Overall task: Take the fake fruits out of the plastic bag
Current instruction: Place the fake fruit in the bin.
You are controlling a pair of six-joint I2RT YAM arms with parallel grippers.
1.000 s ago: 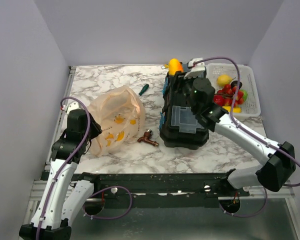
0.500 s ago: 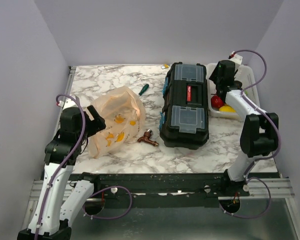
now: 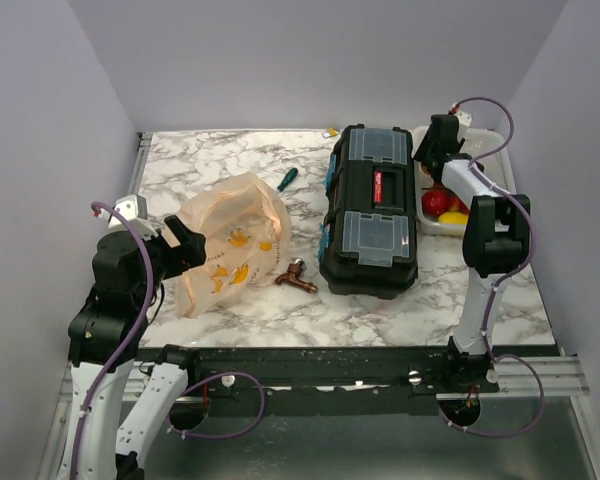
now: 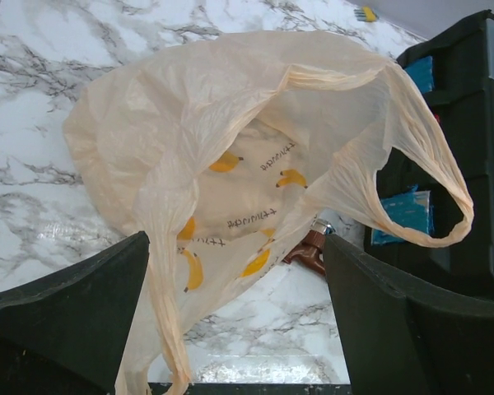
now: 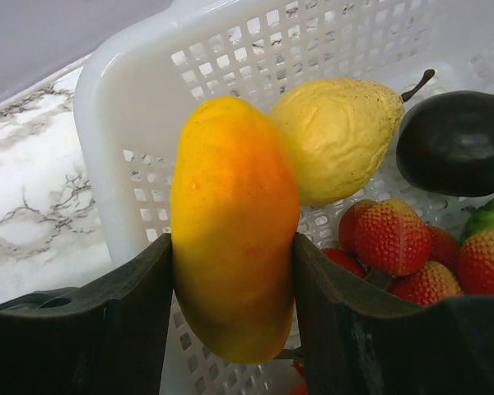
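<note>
The peach-orange plastic bag [image 3: 230,245] lies crumpled on the marble at the left, its mouth [image 4: 230,123] facing the left wrist camera. Inside I see only printed bananas and lettering. My left gripper [image 3: 185,240] stands open at the bag's near left edge; a loose strand of the bag hangs between its fingers [image 4: 66,304], not pinched. My right gripper [image 5: 235,280] is shut on an orange-yellow fruit [image 5: 235,230] at the white basket's [image 5: 115,99] left wall. In the basket lie a yellow pear-like fruit [image 5: 337,136], a dark ball [image 5: 457,140] and red berries [image 5: 395,234].
A black toolbox [image 3: 370,210] stands shut between the bag and the basket [image 3: 495,140]. A brown metal tap [image 3: 296,275] lies by the bag's right edge, also seen as the tap [image 4: 309,251] from the wrist. A green-handled screwdriver [image 3: 287,178] lies behind the bag.
My left gripper has opened wide, let go of the bag and risen. My right arm has carried the orange-yellow fruit from over the toolbox to the basket.
</note>
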